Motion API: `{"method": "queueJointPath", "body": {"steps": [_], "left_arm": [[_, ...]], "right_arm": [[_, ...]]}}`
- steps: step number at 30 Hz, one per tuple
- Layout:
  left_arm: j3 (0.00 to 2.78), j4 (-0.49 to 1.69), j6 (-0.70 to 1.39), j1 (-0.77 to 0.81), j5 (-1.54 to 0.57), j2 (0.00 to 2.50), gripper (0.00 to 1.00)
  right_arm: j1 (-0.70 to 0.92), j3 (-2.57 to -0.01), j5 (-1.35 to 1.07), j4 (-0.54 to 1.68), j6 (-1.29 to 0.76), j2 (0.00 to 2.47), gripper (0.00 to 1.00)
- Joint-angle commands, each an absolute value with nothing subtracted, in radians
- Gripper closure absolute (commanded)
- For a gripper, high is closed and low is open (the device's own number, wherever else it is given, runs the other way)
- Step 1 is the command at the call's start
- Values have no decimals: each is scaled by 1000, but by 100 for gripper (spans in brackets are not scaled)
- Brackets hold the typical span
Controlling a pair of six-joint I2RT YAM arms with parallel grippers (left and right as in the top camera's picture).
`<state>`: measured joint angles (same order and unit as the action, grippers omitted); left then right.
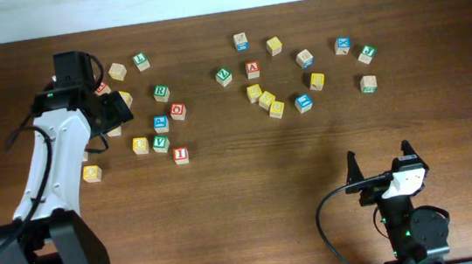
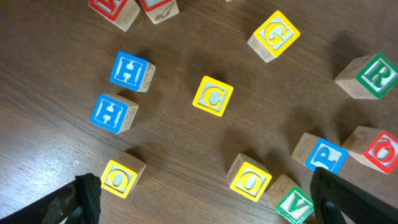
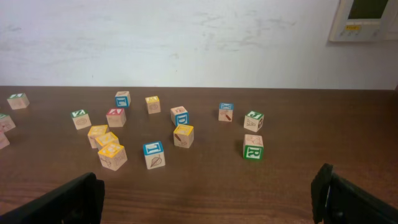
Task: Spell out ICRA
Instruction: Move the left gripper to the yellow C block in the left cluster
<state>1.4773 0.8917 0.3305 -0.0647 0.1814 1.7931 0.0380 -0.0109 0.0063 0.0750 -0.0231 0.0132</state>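
Observation:
Lettered wooden blocks lie scattered on the brown table (image 1: 251, 192). In the left wrist view a yellow C block (image 2: 213, 96) lies ahead of my open, empty left gripper (image 2: 211, 211), with a green R block (image 2: 373, 74) at the right. In the overhead view my left gripper (image 1: 112, 119) hovers over the left cluster, near the green R block (image 1: 162, 92) and a red I block (image 1: 180, 154). A red A block (image 1: 252, 69) sits in the right cluster and also shows in the right wrist view (image 3: 115, 117). My right gripper (image 1: 381, 169) (image 3: 211, 205) is open and empty near the front edge.
Around the C block are two blue H blocks (image 2: 132, 70), yellow O blocks (image 2: 250, 180), a green V block (image 2: 295, 204), a blue P block (image 2: 323, 155) and a yellow G block (image 2: 274, 35). Another green R block (image 3: 253, 147) lies ahead of the right gripper.

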Motion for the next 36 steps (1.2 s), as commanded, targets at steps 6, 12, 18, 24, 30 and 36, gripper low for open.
{"method": "queueJointPath", "body": {"steps": [6,12,18,24,30,36], "left_arm": [[1486,722,-17,-77,180,1824,1],[1486,695,-110,-160,26,1921,5],[1486,622,-182,-151,-67,1988,16],[1486,607,-183,-151,-60,2070,33],[1486,591,-59,-151,60,2124,38],[1486,577,-52,-151,56,2134,59]], "right_arm": [[31,-6,11,82,-22,9,2],[31,-6,11,82,-22,9,2],[31,-6,11,81,-22,9,2],[31,-6,11,82,-22,9,2],[31,-6,11,82,-22,9,2],[31,-6,11,82,-22,9,2]]}}
